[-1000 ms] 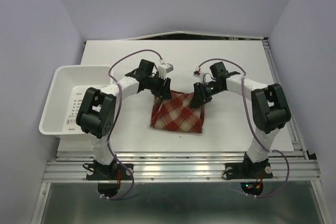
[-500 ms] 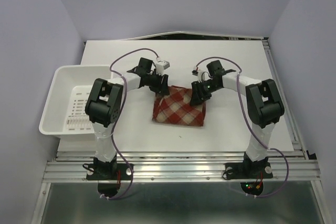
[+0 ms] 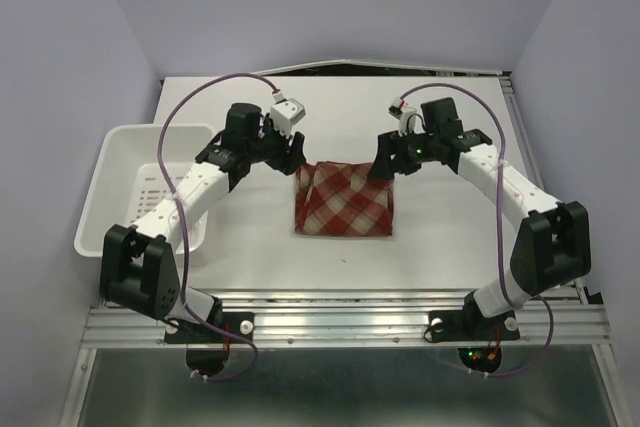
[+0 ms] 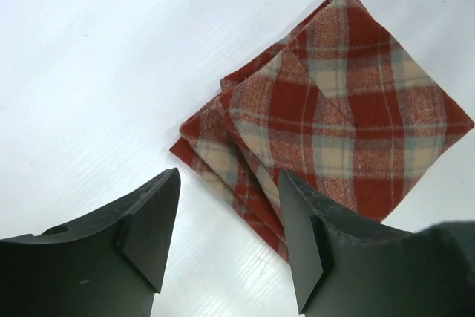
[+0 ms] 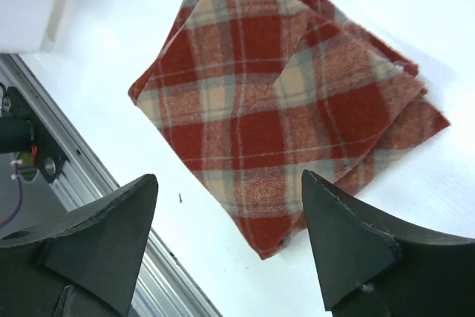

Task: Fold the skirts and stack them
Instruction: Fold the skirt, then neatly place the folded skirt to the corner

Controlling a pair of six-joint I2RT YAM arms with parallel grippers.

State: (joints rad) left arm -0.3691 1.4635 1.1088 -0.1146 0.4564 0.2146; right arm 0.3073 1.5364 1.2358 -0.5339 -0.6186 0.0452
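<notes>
One red, maroon and cream plaid skirt (image 3: 345, 200) lies folded into a rough square on the white table (image 3: 440, 237). My left gripper (image 3: 298, 151) hovers open and empty above its far left corner. My right gripper (image 3: 381, 161) hovers open and empty above its far right corner. In the left wrist view the skirt (image 4: 349, 120) lies beyond the open left gripper (image 4: 230, 235), its layered folded edge showing. In the right wrist view the skirt (image 5: 282, 102) lies flat beyond the open right gripper (image 5: 230, 243). No other skirt shows.
A white perforated plastic basket (image 3: 118, 152) stands at the left table edge; its corner shows in the right wrist view (image 5: 22, 5). A metal rail (image 3: 340, 302) runs along the near edge. Purple walls close in the sides and back.
Both grippers have risen and drawn away from the skirt's far corners, left arm swinging left and right arm swinging right. The skirt stays folded on the table.
</notes>
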